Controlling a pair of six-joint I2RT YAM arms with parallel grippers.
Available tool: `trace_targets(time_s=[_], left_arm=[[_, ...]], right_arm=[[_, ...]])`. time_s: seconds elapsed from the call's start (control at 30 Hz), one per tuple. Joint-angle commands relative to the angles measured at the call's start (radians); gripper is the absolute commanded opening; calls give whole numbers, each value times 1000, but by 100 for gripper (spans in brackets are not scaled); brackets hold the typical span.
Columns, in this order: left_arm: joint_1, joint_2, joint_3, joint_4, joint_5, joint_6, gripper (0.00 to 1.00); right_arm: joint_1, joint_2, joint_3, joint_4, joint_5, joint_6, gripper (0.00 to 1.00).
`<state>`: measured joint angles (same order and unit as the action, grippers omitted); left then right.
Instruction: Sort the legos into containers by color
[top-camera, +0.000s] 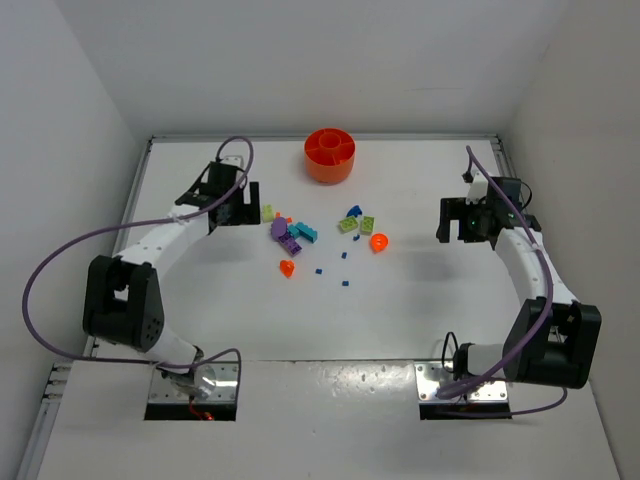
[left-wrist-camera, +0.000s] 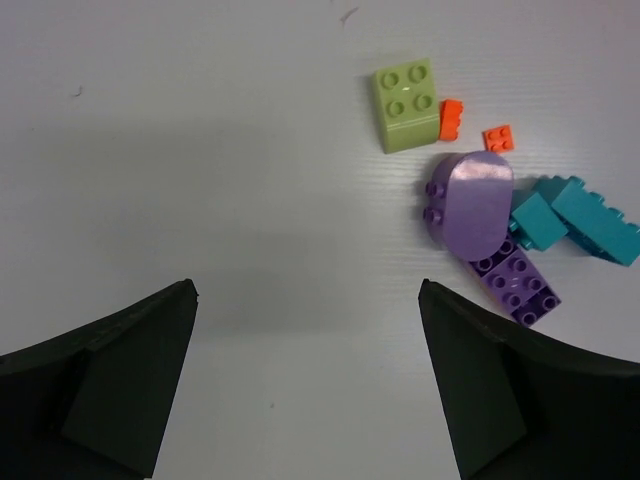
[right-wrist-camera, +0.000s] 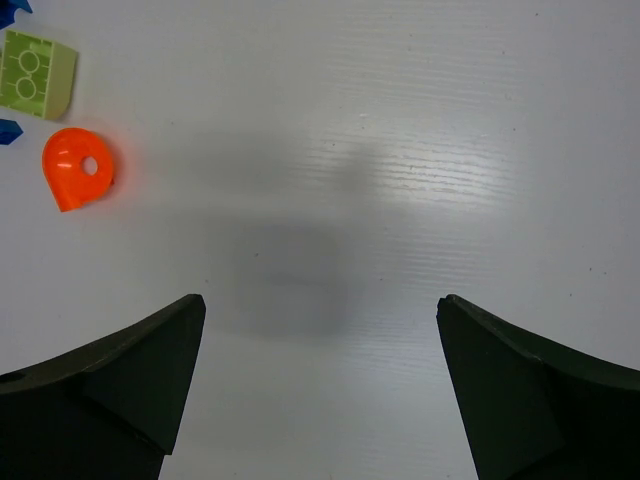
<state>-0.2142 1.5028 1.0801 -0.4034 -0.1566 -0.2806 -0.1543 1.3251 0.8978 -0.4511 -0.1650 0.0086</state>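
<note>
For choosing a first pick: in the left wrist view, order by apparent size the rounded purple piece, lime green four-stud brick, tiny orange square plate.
1. Rounded purple piece
2. Lime green four-stud brick
3. Tiny orange square plate

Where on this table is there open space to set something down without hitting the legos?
Bare table lies toward the arm bases, nearer than the tiny blue squares. Also bare: between the orange rounded piece and the right gripper, and either side of the orange dish. Crowded: the middle, from the left gripper across the legos.
</note>
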Motion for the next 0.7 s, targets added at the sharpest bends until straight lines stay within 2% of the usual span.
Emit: trace_targets(time_s=[0.0,0.23,0.43,0.67], left_arm=[[-48,59,89,25,-53,-103,99],[-132,239,224,2,-179,-199,99],[-163,350,280,-18,-199,-235,99],[-163,470,385,-58,-235,-253,94]], right_arm=[[6,-20,10,23,-18,17,100],[6,8,20,12,-18,17,100],[6,8,20,12,-36,27,100],[6,28,29,12,-56,27,100]])
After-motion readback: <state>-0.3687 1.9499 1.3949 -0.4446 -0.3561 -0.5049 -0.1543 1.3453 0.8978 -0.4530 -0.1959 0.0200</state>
